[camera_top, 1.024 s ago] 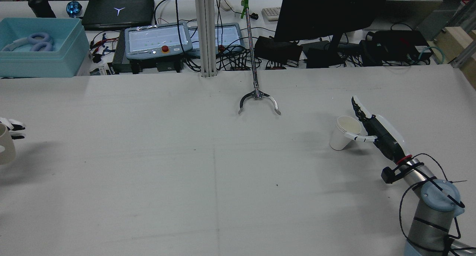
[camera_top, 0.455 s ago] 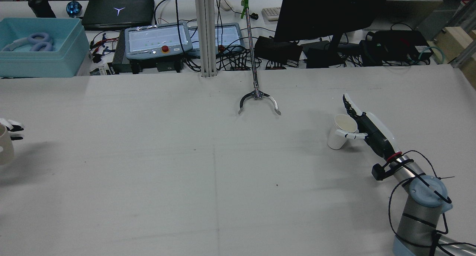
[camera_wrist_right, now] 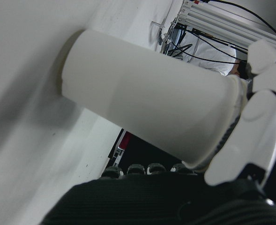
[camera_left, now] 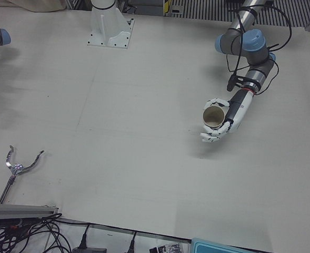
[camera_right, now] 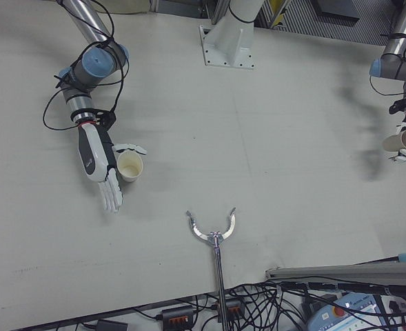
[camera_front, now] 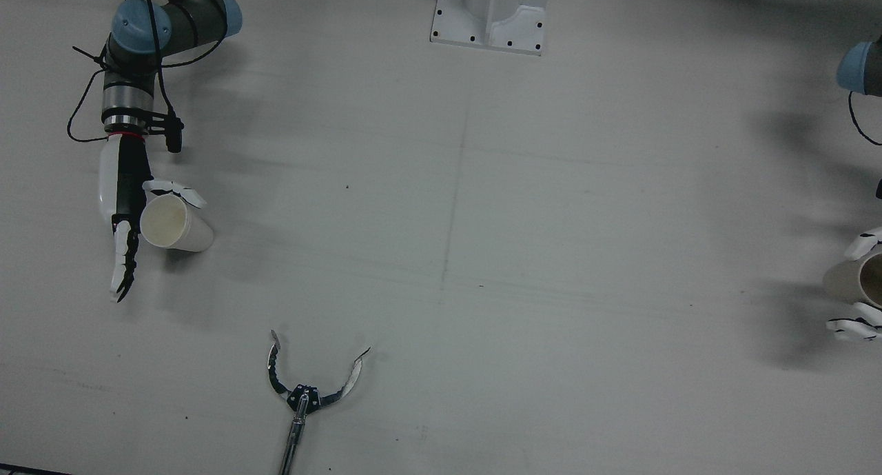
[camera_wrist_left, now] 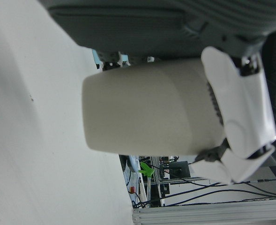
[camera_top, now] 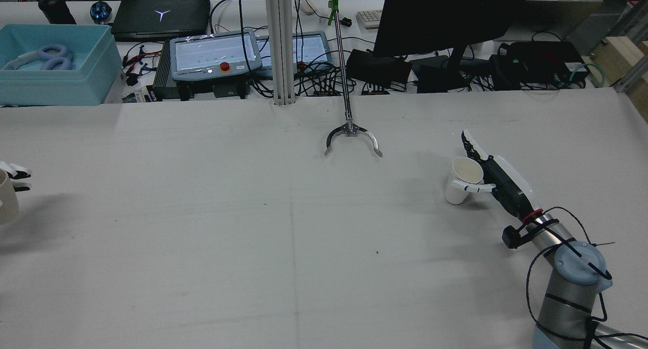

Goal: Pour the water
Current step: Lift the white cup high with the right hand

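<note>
The front view shows the right hand (camera_front: pixel 127 206) open beside the white cup (camera_front: pixel 176 225) standing on the surface (camera_front: pixel 482 254), one digit against it. In the left-front view, the left hand (camera_left: pixel 223 120) grips the tan cup (camera_left: pixel 214 116) above the surface. The rear view shows a reacher tool (camera_top: pixel 352 131) lying mid-surface.
</note>
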Controlling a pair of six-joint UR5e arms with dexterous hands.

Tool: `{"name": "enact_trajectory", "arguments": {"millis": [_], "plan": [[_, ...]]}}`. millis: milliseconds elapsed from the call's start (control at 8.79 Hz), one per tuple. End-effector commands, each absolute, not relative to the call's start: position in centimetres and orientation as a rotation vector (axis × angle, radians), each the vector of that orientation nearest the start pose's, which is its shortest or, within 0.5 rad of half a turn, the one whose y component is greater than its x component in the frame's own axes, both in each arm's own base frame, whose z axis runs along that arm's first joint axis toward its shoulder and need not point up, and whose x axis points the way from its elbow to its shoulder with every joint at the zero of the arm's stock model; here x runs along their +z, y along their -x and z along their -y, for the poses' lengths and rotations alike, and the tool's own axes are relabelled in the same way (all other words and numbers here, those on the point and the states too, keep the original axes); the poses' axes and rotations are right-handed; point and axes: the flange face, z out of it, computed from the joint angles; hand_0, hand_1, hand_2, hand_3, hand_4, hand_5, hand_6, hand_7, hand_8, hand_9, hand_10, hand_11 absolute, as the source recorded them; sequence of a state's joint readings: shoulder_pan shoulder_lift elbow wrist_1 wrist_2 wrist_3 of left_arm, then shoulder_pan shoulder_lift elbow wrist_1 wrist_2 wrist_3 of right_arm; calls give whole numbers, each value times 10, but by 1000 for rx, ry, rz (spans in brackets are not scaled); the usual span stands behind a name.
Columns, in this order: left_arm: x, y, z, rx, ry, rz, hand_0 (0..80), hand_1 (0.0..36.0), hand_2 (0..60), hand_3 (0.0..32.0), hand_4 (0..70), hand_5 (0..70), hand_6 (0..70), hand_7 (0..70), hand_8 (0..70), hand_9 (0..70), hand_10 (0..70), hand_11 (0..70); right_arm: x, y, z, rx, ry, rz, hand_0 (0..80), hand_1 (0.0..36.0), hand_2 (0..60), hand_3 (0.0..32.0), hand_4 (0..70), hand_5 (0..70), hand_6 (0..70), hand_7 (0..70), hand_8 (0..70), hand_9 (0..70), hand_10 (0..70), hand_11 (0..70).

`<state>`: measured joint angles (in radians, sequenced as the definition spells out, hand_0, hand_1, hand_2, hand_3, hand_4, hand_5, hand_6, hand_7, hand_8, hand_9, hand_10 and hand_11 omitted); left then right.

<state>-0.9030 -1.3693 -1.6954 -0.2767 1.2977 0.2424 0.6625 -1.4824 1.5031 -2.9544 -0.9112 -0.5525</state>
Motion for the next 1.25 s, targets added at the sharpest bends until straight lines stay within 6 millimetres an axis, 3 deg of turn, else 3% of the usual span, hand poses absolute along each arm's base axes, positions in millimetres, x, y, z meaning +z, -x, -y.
{"name": "enact_trajectory", "arguments": {"millis": [0, 455, 1138], "plan": [[687, -134, 429, -1720, 220, -2172, 443, 188, 515, 0, 228, 429, 223, 333, 172, 267, 182, 273, 655, 300, 476, -2220, 235, -2773, 413, 147, 210, 0, 0, 0, 0, 0, 0, 0, 0, 0], [686, -134, 429, -1718, 219, -2173, 447, 190, 515, 0, 230, 434, 225, 334, 171, 266, 179, 269, 644, 301, 476, -2185, 183, -2769, 416, 148, 205, 0, 0, 0, 0, 0, 0, 0, 0, 0], [686, -136, 430, -1716, 221, -2174, 448, 190, 515, 0, 232, 438, 228, 333, 171, 263, 181, 271, 657, 302, 468, -2217, 137, -2749, 409, 145, 203, 0, 0, 0, 0, 0, 0, 0, 0, 0]]}}
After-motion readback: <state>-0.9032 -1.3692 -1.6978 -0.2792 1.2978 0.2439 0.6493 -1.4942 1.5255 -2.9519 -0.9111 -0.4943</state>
